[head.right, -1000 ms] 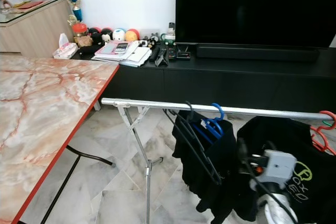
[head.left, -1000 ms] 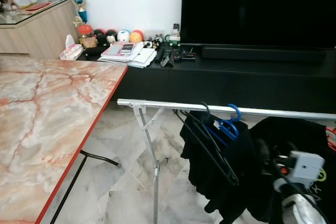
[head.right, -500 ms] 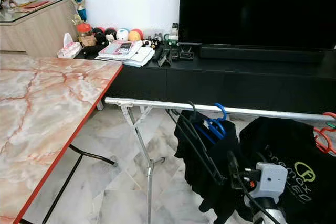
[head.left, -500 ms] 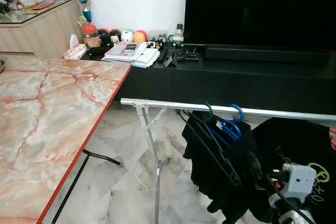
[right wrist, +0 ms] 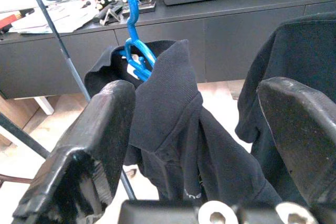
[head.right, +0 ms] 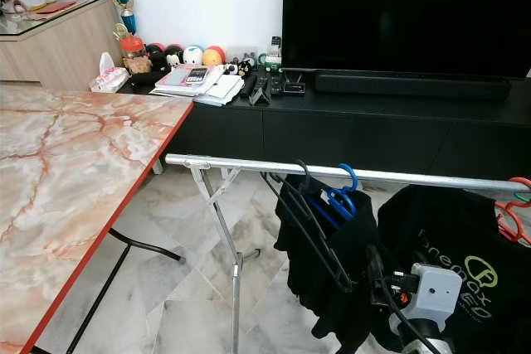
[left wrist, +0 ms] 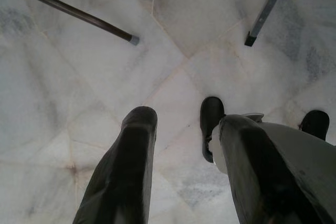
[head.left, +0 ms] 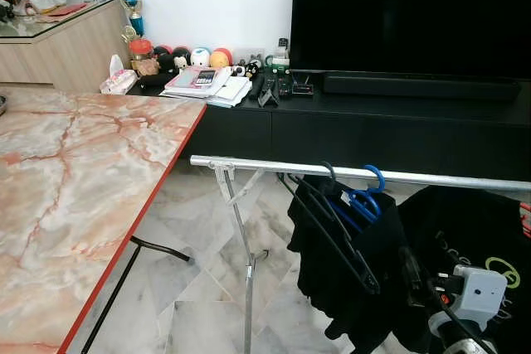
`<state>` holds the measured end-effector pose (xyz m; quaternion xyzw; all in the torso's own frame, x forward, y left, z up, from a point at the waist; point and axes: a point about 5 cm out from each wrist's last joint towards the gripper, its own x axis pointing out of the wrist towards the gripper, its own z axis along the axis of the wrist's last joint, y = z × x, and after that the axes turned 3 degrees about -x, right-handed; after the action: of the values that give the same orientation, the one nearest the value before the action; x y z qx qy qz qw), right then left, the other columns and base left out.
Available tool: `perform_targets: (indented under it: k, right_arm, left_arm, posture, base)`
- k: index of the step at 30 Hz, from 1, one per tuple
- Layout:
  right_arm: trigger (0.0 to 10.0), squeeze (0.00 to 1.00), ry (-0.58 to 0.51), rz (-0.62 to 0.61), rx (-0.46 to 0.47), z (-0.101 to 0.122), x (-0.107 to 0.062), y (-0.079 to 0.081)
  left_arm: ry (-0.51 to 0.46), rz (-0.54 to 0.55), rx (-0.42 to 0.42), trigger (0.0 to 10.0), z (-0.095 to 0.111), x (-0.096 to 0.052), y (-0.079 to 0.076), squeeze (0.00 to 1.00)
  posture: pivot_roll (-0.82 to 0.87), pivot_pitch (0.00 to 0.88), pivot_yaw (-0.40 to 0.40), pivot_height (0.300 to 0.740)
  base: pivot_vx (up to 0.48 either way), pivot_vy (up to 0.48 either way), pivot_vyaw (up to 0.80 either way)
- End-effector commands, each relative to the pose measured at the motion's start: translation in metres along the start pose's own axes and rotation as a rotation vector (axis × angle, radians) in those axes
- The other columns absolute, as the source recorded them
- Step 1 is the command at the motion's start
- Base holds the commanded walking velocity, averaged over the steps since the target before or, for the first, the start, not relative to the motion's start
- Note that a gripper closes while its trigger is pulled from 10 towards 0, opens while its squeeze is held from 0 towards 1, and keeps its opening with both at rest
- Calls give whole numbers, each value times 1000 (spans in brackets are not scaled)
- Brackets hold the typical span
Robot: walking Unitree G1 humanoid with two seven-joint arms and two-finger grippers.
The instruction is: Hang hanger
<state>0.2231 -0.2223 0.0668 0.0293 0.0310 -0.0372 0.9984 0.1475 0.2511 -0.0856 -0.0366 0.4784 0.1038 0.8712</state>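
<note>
Right gripper (right wrist: 194, 145) lowered, jaws wide and empty, facing blue hanger (right wrist: 134, 45) on rail (head.right: 348, 173); careless lift could dislodge neighbouring black hanger (head.right: 311, 225).

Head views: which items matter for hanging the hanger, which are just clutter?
Job:
rail
blue hanger
black hanger
black shirt
right tool, open

Clutter:
marble table
TV
books
remotes
</note>
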Motion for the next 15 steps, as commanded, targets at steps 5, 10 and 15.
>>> perform_targets:
  k: [5,10,15]
  right_arm:
    - [10000,0,-19,11,-7,7,6,3]
    - [10000,0,-22,15,-7,7,7,3]
    - [10000,0,-22,15,-8,7,7,3]
  left_arm:
    - [10,8,2,10000,-1,-1,4,0]
    - [9,6,1,10000,-1,-1,4,0]
    - [10,2,4,10000,-1,-1,4,0]
  posture:
    - [-20,0,20,740]
    - [-18,0,19,740]
    - [-20,0,18,740]
  base:
    - [148,0,0]
    - [292,0,0]
    - [304,0,0]
